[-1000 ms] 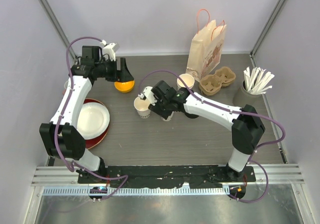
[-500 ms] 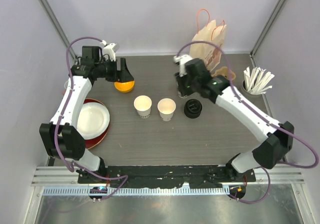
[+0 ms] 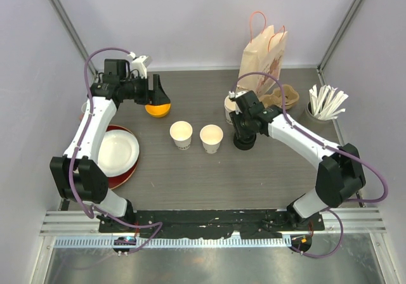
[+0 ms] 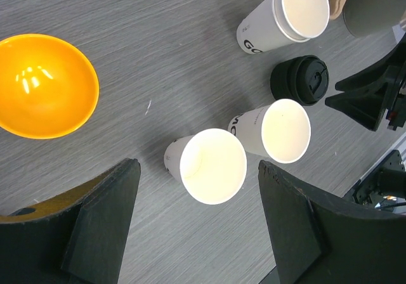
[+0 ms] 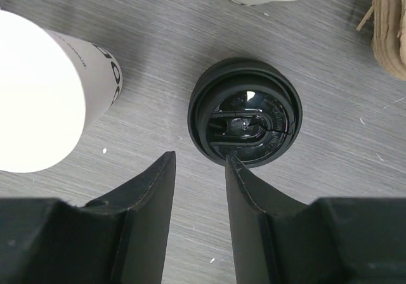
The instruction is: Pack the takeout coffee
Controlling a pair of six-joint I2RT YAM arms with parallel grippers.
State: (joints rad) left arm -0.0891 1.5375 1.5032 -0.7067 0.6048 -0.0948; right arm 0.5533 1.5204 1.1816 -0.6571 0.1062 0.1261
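Two small white paper cups stand open, without lids, mid-table: the left cup [image 3: 181, 134] [image 4: 212, 165] and the right cup [image 3: 211, 138] [image 4: 285, 130] [image 5: 38, 90]. A stack of black lids [image 3: 246, 143] [image 4: 299, 79] [image 5: 245, 111] sits on the table just right of them. My right gripper [image 3: 243, 132] [image 5: 198, 157] hangs low over the lids' near-left edge, jaws slightly apart and empty; one fingertip [image 5: 231, 163] overlaps the lid rim. My left gripper [image 3: 154, 92] [image 4: 200, 220] is wide open and empty, high above the orange bowl and looking down on the cups.
An orange bowl [image 3: 157, 109] [image 4: 44, 84] lies back left. A stack of spare cups [image 3: 229, 106] [image 4: 285, 14] stands behind the lids. A paper bag [image 3: 261, 59], a cardboard cup carrier [image 3: 284, 97] and a holder of stirrers [image 3: 325, 106] stand back right. A white plate on a red one [image 3: 117, 154] lies left.
My right arm left the two cups, swung back toward the bag, and has now come down over the black lids. The left arm has not moved.
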